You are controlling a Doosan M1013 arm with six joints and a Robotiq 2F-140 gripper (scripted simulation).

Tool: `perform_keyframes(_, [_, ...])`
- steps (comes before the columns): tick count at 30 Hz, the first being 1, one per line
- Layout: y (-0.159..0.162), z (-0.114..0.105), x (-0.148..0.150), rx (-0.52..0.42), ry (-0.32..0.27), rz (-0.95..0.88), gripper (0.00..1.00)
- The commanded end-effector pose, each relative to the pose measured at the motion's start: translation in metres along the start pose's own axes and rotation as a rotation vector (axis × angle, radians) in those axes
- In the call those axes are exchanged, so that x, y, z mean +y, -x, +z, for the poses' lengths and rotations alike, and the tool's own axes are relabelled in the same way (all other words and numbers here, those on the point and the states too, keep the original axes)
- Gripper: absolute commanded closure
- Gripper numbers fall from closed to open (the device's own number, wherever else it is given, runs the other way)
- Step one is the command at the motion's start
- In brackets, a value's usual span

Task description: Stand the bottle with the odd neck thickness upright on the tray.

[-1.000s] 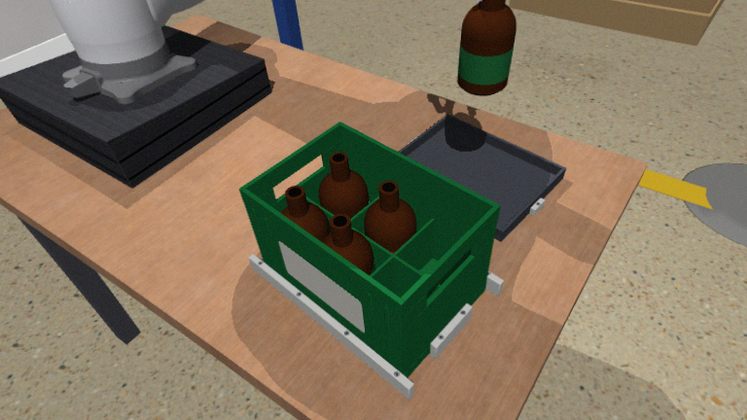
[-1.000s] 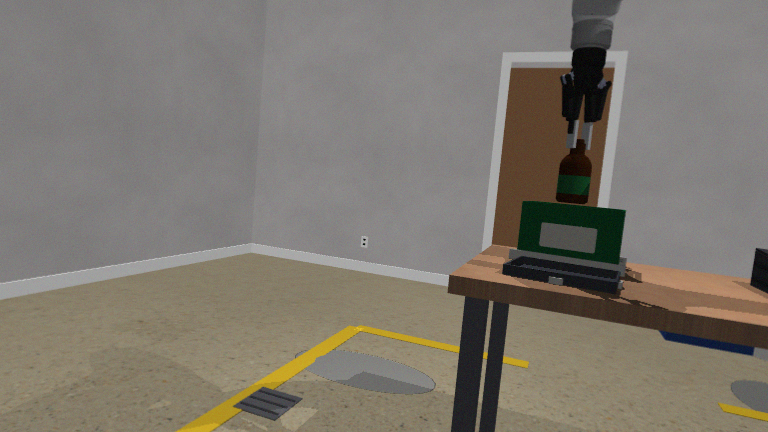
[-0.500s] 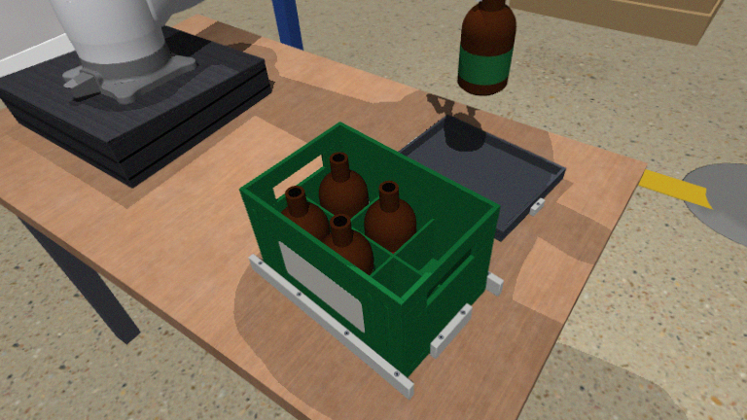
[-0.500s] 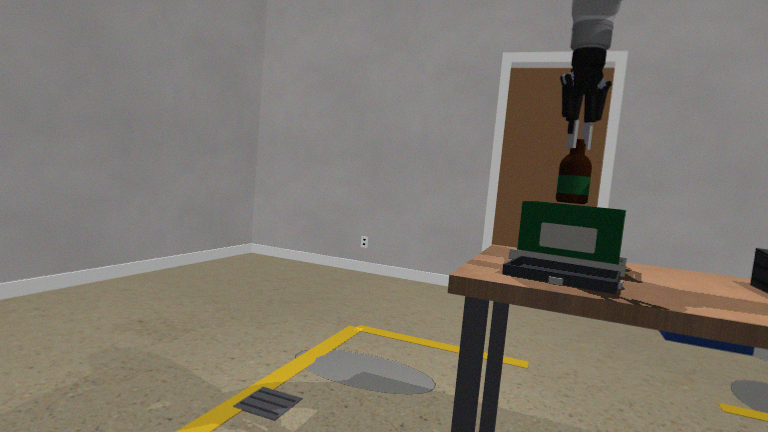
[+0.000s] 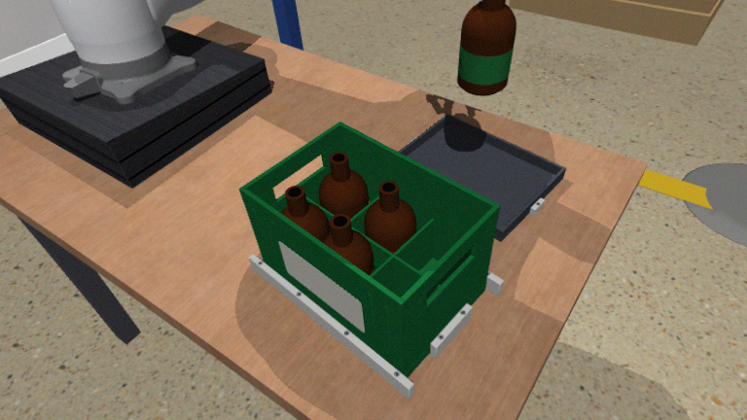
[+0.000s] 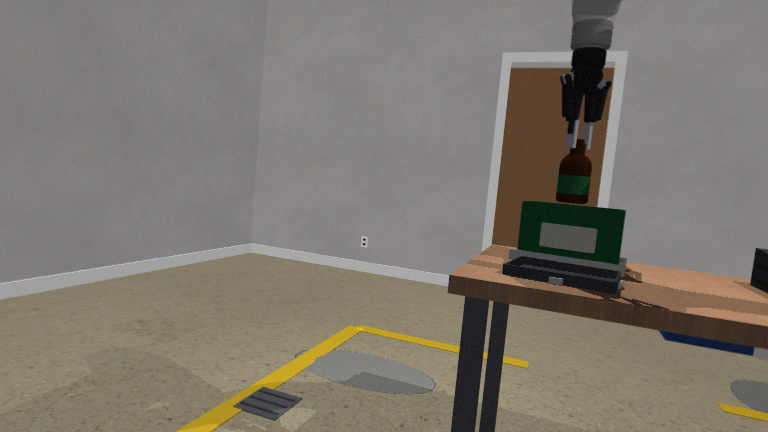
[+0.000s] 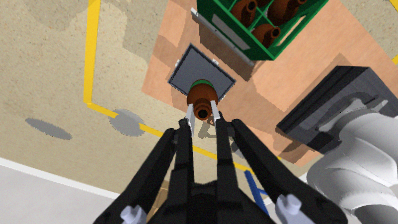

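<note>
My gripper (image 6: 579, 142) is shut on the neck of a brown bottle with a green label (image 5: 486, 48). The bottle hangs upright, high above the dark tray (image 5: 484, 168); its shadow falls on the tray's far part. In the wrist view the gripper (image 7: 202, 112) clasps the bottle's mouth, with the tray (image 7: 201, 77) straight below. The green crate (image 5: 371, 242) stands next to the tray and holds several brown bottles (image 5: 342, 187) upright. In the exterior view the bottle (image 6: 574, 174) hangs above the crate (image 6: 571, 231) and the tray (image 6: 562, 272).
The robot's base (image 5: 117, 50) stands on a black plinth (image 5: 132, 107) at the table's back left. White brackets (image 5: 334, 326) hold the crate in place. The tray lies close to the table's right edge. A tan box (image 5: 622, 16) lies on the floor beyond.
</note>
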State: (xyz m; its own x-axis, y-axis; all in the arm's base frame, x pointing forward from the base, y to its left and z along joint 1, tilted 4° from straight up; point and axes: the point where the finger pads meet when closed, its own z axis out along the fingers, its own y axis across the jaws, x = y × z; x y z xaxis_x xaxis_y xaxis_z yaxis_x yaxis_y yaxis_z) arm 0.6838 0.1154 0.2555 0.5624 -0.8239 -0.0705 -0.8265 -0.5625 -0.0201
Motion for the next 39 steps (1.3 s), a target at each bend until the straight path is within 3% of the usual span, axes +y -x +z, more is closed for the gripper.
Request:
perform_keyframes(1, [0.0,0.0,0.0,0.0,0.0,0.0,1.0])
perform_keyframes(21, [0.0,0.003,0.0,0.0,0.0,0.0,1.0])
perform_keyframes(39, [0.0,0.025,0.0,0.0,0.0,0.0,1.0])
